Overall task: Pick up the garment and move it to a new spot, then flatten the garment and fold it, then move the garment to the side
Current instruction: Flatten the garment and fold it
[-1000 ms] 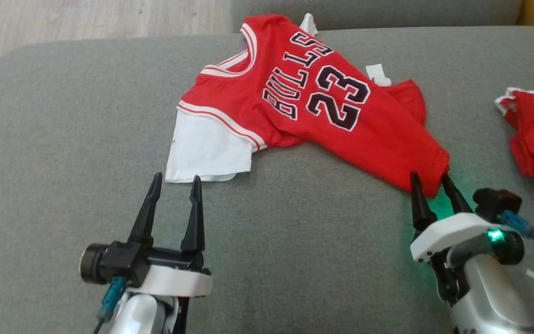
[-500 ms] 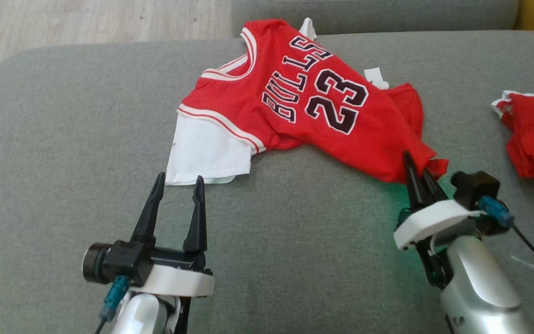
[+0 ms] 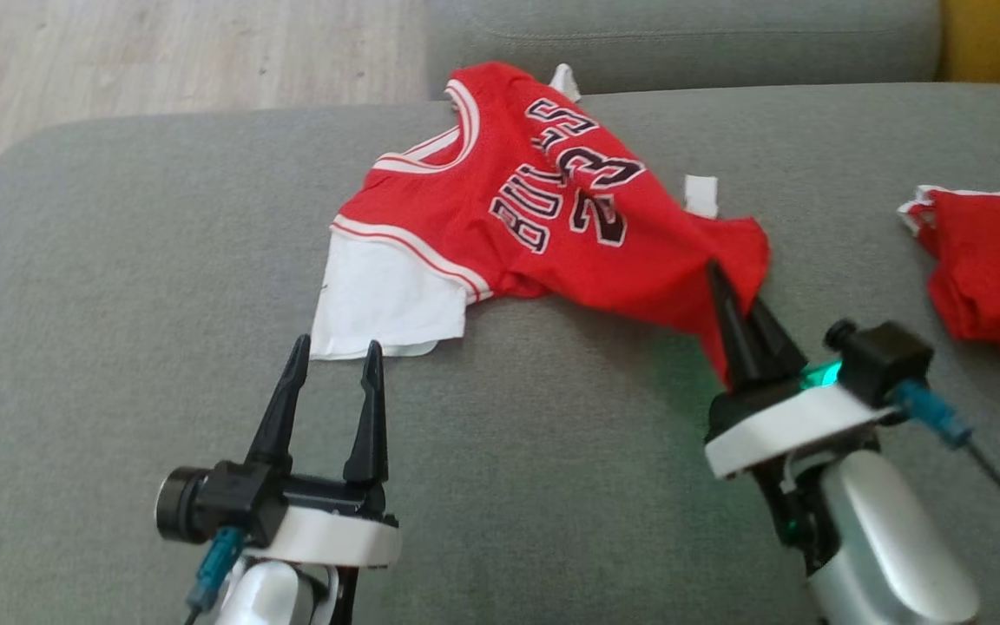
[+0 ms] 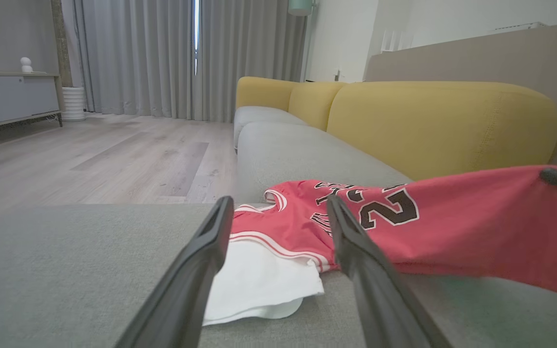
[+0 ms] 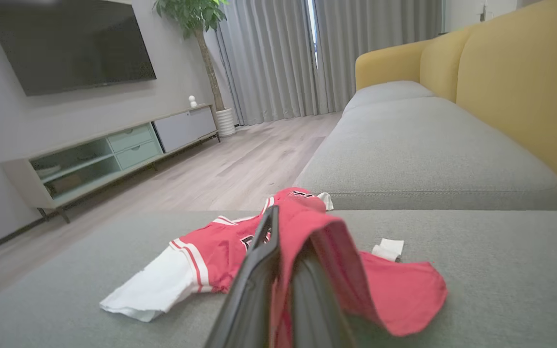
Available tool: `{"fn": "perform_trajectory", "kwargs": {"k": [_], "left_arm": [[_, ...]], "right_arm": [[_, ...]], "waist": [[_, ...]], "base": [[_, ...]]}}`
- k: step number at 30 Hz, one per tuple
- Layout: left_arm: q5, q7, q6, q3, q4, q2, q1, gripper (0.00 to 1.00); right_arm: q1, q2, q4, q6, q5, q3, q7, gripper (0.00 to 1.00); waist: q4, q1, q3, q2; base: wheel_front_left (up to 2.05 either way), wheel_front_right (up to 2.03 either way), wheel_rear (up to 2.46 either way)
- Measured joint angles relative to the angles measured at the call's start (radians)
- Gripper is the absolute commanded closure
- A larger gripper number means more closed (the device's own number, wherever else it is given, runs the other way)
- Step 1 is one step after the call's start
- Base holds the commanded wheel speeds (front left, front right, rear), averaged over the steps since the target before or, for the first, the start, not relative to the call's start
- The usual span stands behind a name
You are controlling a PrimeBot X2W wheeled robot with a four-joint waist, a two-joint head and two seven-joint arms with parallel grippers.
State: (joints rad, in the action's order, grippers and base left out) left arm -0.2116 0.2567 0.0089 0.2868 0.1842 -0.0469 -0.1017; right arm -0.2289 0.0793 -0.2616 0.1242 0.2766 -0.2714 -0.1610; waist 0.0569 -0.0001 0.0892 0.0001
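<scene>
Left pincer [image 3: 336, 344] wide and empty, right pincer [image 3: 733, 291] pinched tight on hem corner [image 3: 747, 247] of jersey [image 3: 439, 204] — lift started.
Across grey cushion [image 3: 118, 260] from its left: left jaws spread, parked toward cushion's near edge, tips just short of white sleeve [image 3: 387, 299], same as a second ago. Jersey mid-cushion toward the back edge, collar end flat on the fabric. Hem corner now raised off cushion between right jaws; a second ago lay flat with those jaws apart astride it. "23" print [image 3: 591, 187] creased by the pull, so cloth following the grip. Reads as grasp secured, first step (pick up, carry to new spot) just begun; most of jersey not yet off cushion. Second red garment [image 3: 995, 260] at cushion's right edge, well apart — worth keeping carry path off it.
</scene>
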Motion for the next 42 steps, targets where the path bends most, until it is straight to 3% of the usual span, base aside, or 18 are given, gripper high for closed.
{"fn": "perform_trajectory", "kwargs": {"k": [4,9,12,20,21,22,27,32,37,42], "left_arm": [[0.0,0.0,0.0,0.004,-0.003,0.0,0.008,0.0],[0.0,0.0,-0.003,0.009,-0.003,0.0,0.004,0.0],[0.0,0.0,-0.009,0.012,-0.002,0.0,0.001,0.0],[-0.009,0.0,-0.009,0.016,-0.001,0.0,-0.026,0.0],[-0.009,0.0,-0.009,0.016,-0.001,0.0,-0.026,0.0],[-0.009,0.0,-0.009,0.016,-0.001,0.0,-0.026,0.0],[-0.009,0.0,-0.009,0.012,-0.001,0.0,-0.036,0.0],[-0.009,0.0,-0.008,-0.001,-0.002,0.0,-0.037,0.0],[-0.009,0.0,-0.008,-0.03,-0.002,0.0,-0.036,0.0],[-0.009,0.0,-0.007,-0.049,-0.003,0.0,-0.024,0.0]], "right_arm": [[-0.012,-0.006,0.024,0.0,0.059,0.06,0.092,1.0],[-0.075,-0.01,-0.116,0.0,0.096,0.205,0.193,1.0],[-0.141,-0.01,-0.228,0.0,0.066,0.277,0.209,1.0],[-0.301,0.022,-0.507,0.0,-0.152,0.443,0.198,1.0],[-0.316,0.026,-0.536,0.0,-0.186,0.452,0.198,0.74],[-0.329,0.03,-0.56,0.0,-0.224,0.455,0.197,0.0],[-0.368,0.03,-0.644,0.0,-0.355,0.5,0.188,0.0],[-0.375,0.028,-0.65,0.0,-0.443,0.545,0.128,0.0],[-0.367,0.0,-0.571,0.0,-0.448,0.551,-0.002,0.0],[-0.268,-0.014,-0.42,0.0,-0.381,0.46,-0.077,0.0]], "waist": [[0.019,0.0,0.017,0.0],[0.05,0.0001,0.042,0.0],[0.07,0.0001,0.057,0.0],[0.113,0.0001,0.092,0.0],[0.115,0.0002,0.095,0.0],[0.115,0.0002,0.097,0.0],[0.103,0.0002,0.093,0.0],[0.073,0.0001,0.074,0.0],[0.036,0.0,0.044,0.0],[-0.004,0.0,0.009,0.0]], "base": [[0.0,0.0,0.0],[0.0,0.0,0.0],[0.0,0.0,0.0],[0.0,0.0,0.0],[0.0,0.0,0.0],[0.0,0.0,0.0],[0.0,0.0,0.0],[0.0,0.0,0.0],[0.0,0.0,0.0],[0.0,0.0,0.0]]}}
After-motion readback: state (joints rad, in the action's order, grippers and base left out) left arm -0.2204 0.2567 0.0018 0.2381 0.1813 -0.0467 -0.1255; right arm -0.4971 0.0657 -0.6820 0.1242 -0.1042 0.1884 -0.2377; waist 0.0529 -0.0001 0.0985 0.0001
